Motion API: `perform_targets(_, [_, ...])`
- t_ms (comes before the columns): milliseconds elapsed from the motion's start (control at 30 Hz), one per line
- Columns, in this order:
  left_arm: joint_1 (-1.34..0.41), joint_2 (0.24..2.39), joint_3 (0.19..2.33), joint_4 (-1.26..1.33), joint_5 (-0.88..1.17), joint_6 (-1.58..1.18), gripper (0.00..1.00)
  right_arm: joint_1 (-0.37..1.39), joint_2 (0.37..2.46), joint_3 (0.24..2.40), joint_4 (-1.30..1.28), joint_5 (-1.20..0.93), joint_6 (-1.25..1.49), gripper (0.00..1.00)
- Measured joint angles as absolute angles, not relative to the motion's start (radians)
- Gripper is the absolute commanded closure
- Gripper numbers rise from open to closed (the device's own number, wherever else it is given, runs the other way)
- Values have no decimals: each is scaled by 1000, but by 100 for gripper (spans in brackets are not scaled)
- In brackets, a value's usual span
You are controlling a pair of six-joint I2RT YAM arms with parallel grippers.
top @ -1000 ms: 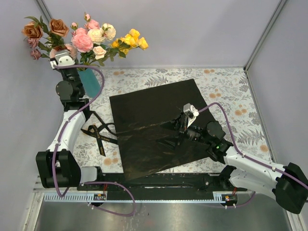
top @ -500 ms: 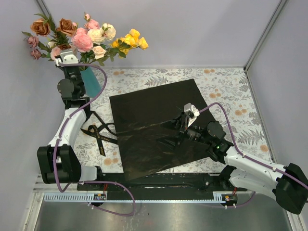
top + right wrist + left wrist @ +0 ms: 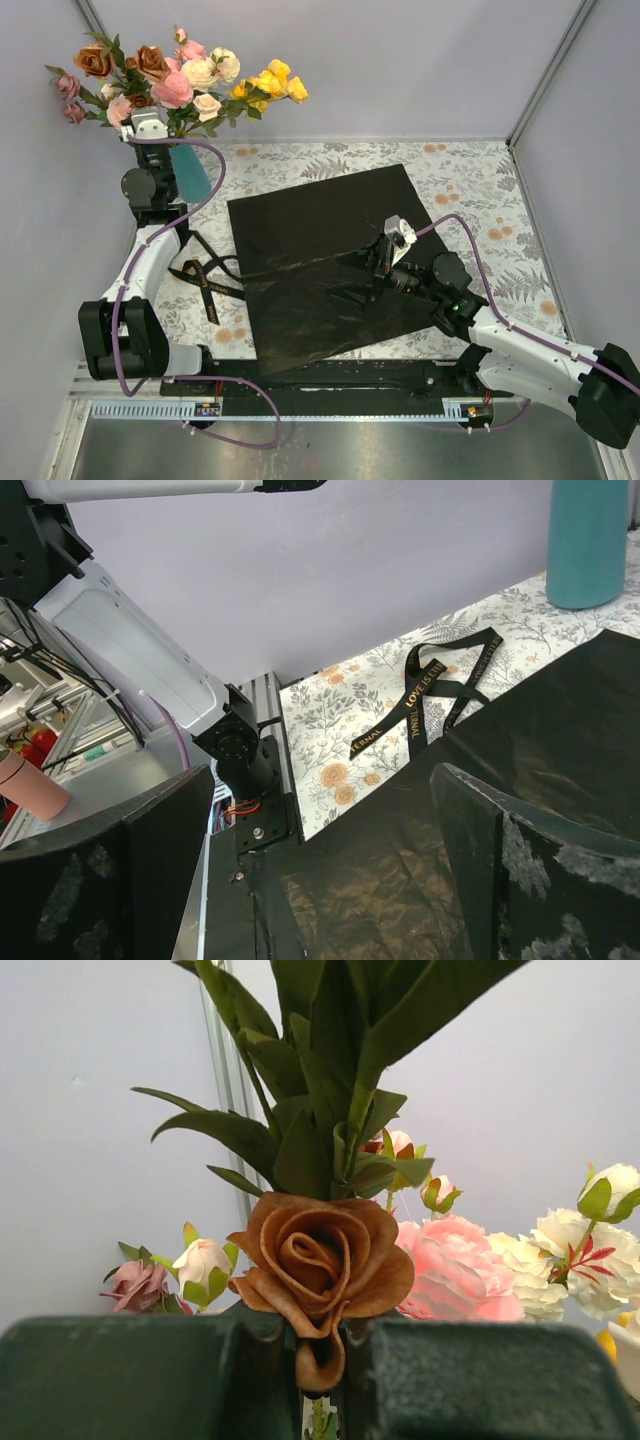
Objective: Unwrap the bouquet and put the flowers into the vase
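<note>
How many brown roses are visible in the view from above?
2. One brown rose is at the upper left edge of the flowers; the second brown rose is just right of it. More may be hidden.

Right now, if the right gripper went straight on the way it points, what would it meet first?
Most likely the left arm or the wall behind it: the open right gripper points about level across the black wrapping paper, which lies below it. The ribbon lies below its path. How high the gripper sits above the paper is unclear.
</note>
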State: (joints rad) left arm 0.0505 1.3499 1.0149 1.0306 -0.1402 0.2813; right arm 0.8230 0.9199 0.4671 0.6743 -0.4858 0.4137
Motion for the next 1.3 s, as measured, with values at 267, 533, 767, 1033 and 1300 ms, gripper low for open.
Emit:
perform_targets(267, [64,1359,1037,1041,-92,281,100,823,910,467,653,-480,405,1])
perform_targets(533, [66,1378,1068,1046,-12,281,100,823,900,467,645,-469,392,1])
perform_targets(767, [66,1379,1064,999,-1,291,100,823,900,467,642,-464,385,1])
perform_targets(1033, [89,1379,1060,863,1,288,100,823,889,467,630,-461,377,1])
perform_targets(1300, [102,1447,1087,809,20,234,100,823,879,467,627,-461,371,1])
